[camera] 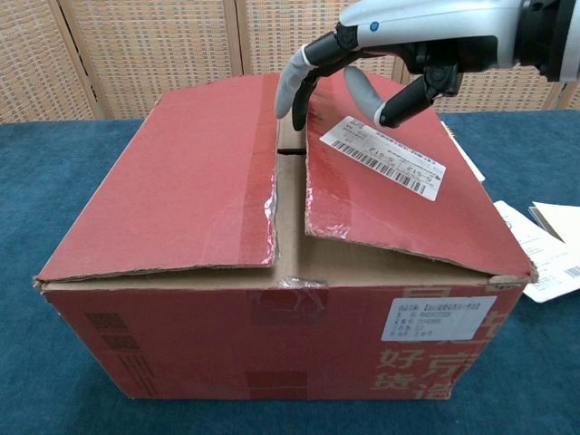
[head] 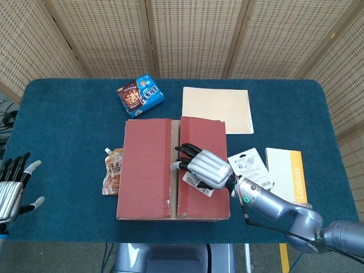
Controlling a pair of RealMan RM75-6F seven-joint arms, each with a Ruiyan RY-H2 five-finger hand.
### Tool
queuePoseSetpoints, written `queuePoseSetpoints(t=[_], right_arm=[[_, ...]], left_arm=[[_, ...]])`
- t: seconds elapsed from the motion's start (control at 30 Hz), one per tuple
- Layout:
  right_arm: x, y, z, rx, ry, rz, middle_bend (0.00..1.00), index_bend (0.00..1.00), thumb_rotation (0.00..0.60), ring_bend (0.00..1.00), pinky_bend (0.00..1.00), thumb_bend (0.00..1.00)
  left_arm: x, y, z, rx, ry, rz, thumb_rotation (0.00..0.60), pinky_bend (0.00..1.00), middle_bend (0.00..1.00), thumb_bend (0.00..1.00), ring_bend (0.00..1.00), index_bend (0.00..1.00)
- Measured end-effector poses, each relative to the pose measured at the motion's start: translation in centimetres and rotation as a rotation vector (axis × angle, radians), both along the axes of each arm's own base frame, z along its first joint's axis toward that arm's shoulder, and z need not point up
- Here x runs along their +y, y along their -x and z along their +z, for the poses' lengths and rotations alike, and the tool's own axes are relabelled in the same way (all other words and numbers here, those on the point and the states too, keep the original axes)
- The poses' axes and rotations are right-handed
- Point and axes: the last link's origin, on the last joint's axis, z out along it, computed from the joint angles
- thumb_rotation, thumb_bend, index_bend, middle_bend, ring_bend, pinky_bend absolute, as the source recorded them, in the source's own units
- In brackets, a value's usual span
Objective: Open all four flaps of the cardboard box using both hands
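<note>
The red-brown cardboard box (head: 170, 213) stands mid-table, its front wall (camera: 272, 344) filling the chest view. Its left top flap (head: 145, 168) lies flat and closed. The right top flap (head: 207, 133) is tilted up a little at its inner edge, and a strip of the inside shows in the gap. My right hand (head: 206, 169) lies over this flap; its fingers (camera: 292, 83) curl down over the inner edge into the gap, and the thumb (camera: 367, 95) comes down on the flap near the white label (camera: 385, 156). My left hand (head: 12, 187) hovers open at the table's left front corner, far from the box.
A blue snack box (head: 141, 95) and a beige folder (head: 217, 110) lie behind the box. A sauce pouch (head: 114, 170) lies against its left side. A white package (head: 250, 168) and a white-and-yellow book (head: 286, 173) lie to its right. Wicker screens close off the back.
</note>
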Motion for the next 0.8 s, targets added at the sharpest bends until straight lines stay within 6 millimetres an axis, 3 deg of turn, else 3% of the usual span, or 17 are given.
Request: queuePoseSetpoints(t=[0.33, 0.8], right_arm=[[-0.2, 1.1, 2.0, -0.01, 0.06, -0.018, 0.46, 0.25, 0.6, 0.04, 0.05, 0.98], [-0.2, 2.5, 6.3, -0.03, 0.167, -0.053, 0.46, 0.25, 0.6, 0.05, 0.05, 0.98]], left_arm=[[0.1, -0.3, 0.1, -0.002, -0.002, -0.012, 0.6, 0.0, 0.0, 0.17, 0.02, 0.14], [0.3, -0.7, 0.0, -0.007, 0.003, -0.031, 0.6, 0.0, 0.0, 0.17, 0.02, 0.14]])
